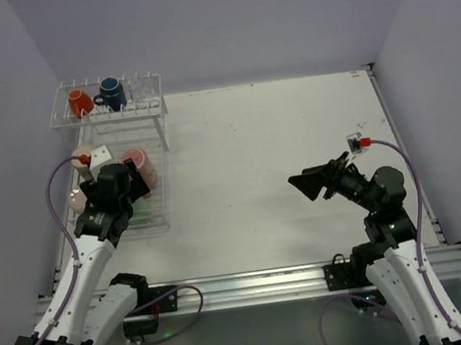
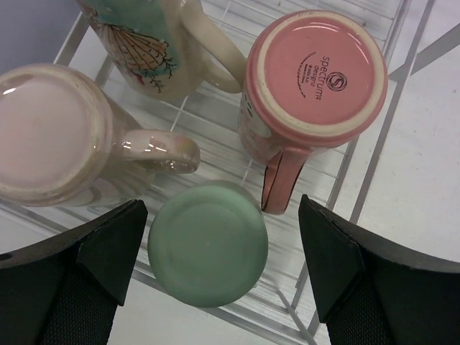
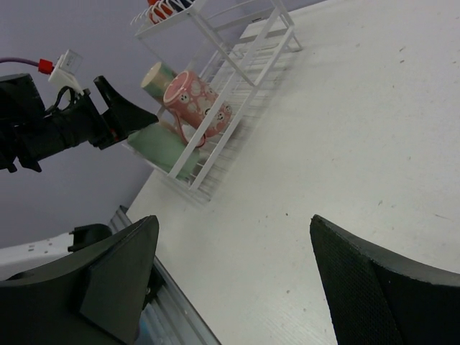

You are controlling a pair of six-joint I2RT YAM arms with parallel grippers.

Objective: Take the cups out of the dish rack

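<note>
Over the dish rack's (image 1: 159, 126) low tray, the left gripper (image 2: 223, 223) holds nothing. Its 2 fingers are wide open, 1 on each side of the upside-down green mug (image 2: 208, 244), likely ready to squeeze it. The right gripper (image 3: 233, 233) hangs over the table (image 1: 276, 132), open and empty.

The dish rack (image 1: 159, 118) is standing along the table's (image 1: 278, 149) left edge. Two small mugs (image 1: 79, 102) are sitting side by side on its upper shelf (image 1: 144, 107), four larger mugs (image 2: 316, 79) on the lower tray (image 1: 162, 217) in front, the nearest (image 2: 208, 242) lying under my left gripper (image 1: 124, 186).
</note>
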